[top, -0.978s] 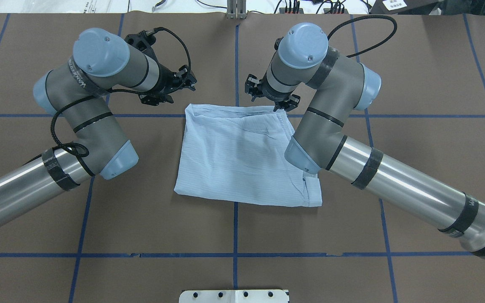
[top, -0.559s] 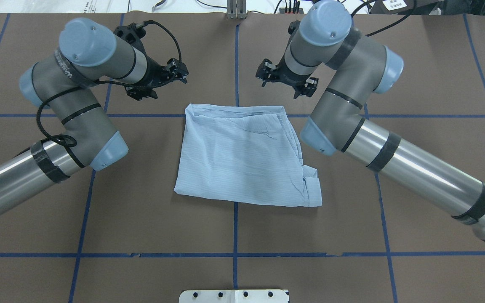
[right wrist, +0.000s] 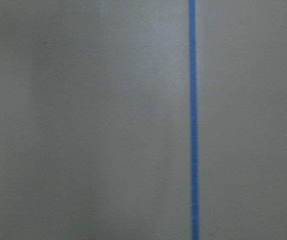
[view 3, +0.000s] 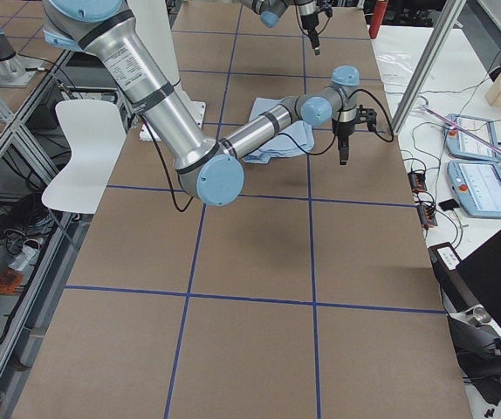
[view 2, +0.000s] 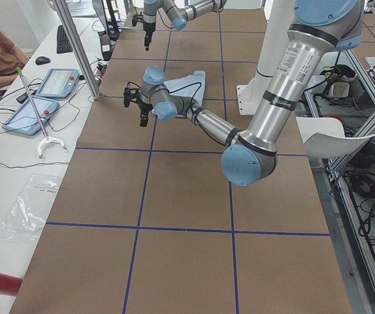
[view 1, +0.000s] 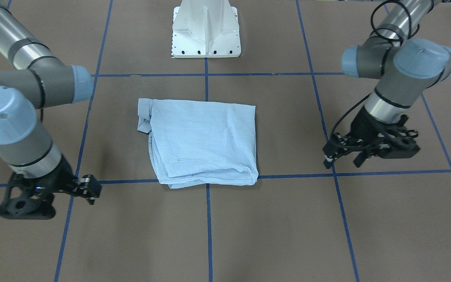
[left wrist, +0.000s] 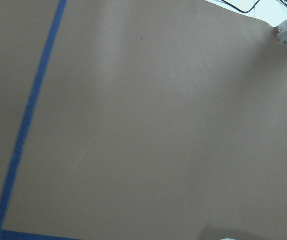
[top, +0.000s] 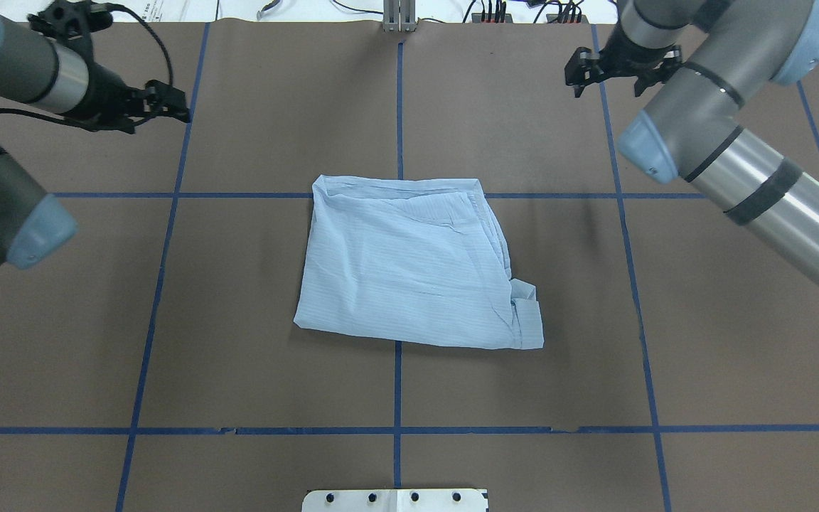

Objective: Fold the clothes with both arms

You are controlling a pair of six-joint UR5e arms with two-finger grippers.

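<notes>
One pale blue shirt [top: 409,263], folded into a rumpled square, lies mid-frame on the table [top: 239,355]. The left gripper [top: 178,103], upper left, and the right gripper [top: 607,87], upper right, gape empty.

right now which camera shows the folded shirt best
Overhead exterior: the shirt lies whole and unobstructed, every edge clear. Front-facing also shows it whole, but foreshortened. Both side views show it small and partly hidden behind an arm. The wrist views show only table.

Brown table [top: 239,320], blue tape lines [top: 397,398], white chair [view 3: 85,144]
</notes>
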